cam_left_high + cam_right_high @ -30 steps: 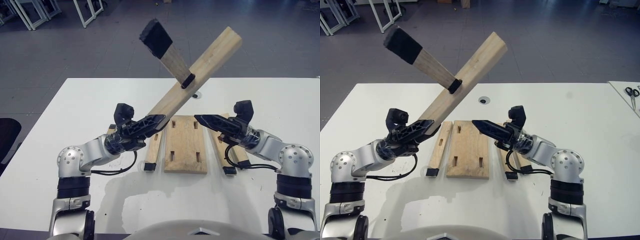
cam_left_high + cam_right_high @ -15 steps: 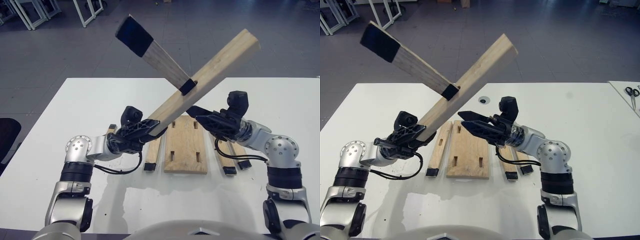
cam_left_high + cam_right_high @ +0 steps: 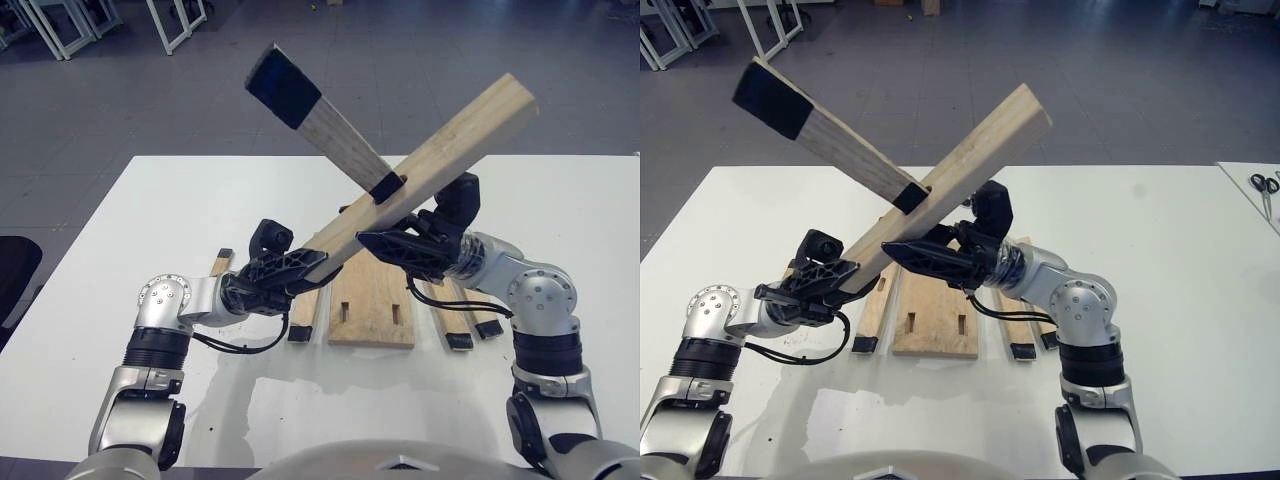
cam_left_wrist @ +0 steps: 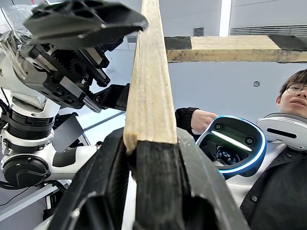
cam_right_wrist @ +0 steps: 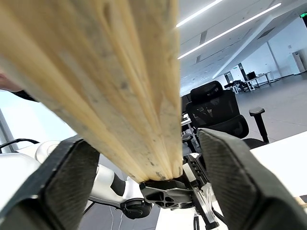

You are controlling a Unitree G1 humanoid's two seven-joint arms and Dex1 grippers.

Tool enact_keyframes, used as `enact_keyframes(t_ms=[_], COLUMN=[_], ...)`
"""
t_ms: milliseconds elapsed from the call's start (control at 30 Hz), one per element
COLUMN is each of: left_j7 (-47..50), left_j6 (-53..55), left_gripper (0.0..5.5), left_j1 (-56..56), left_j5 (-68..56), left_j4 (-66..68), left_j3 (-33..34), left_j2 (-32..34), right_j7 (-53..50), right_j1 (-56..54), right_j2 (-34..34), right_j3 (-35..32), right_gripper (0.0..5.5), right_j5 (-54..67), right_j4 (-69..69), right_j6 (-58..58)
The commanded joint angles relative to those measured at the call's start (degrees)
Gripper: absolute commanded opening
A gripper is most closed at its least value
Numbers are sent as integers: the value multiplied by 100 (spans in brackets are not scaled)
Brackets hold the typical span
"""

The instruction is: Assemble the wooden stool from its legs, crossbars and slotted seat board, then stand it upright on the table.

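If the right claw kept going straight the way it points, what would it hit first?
Most likely the long wooden beam in the left gripper; it sits between the right gripper's open fingers.

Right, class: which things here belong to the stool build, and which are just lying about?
Job: plank joined to black-tipped leg, held in left gripper; right gripper open around plank; slotted seat board; loose legs on table.
Lying about: scissors, far right.

lower end of the long bar [image 3: 440, 150] deep inside the left tool [image 3: 303, 266], far end of the seat board [image 3: 372, 300] behind that bar and the right tool [image 3: 378, 243]
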Motion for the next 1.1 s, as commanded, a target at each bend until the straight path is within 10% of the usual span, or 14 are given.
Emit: enact_keyframes(t_ms=[33, 333, 567, 800, 1100], left_j7=[55, 253, 563, 2932, 1841], left_j6=[-31, -160, -263, -2089, -4572], left_gripper=[103, 103, 225, 225, 225], left_j1=[-21, -167, -295, 137, 1049], left_j5=[-77, -77, -77, 524, 7149], left_j4=[10, 160, 275, -512, -3249], left_j3=[-23, 248, 948, 2169, -1316], left_j2=[59, -255, -644, -750, 709], right_j7=[65, -52, -129, -213, -217], right_j1=[-168, -344, -411, 139, -338], right_j2=[-114, -139, -274, -1254, -1770], right_j3=[-129, -390, -509, -1216, -198], right_gripper=[276, 225, 215, 215, 214], right_j5=[208, 755, 764, 753, -2535], right_j4=[-40, -119, 100, -160, 1460], right_j6=[104, 308, 301, 397, -1699])
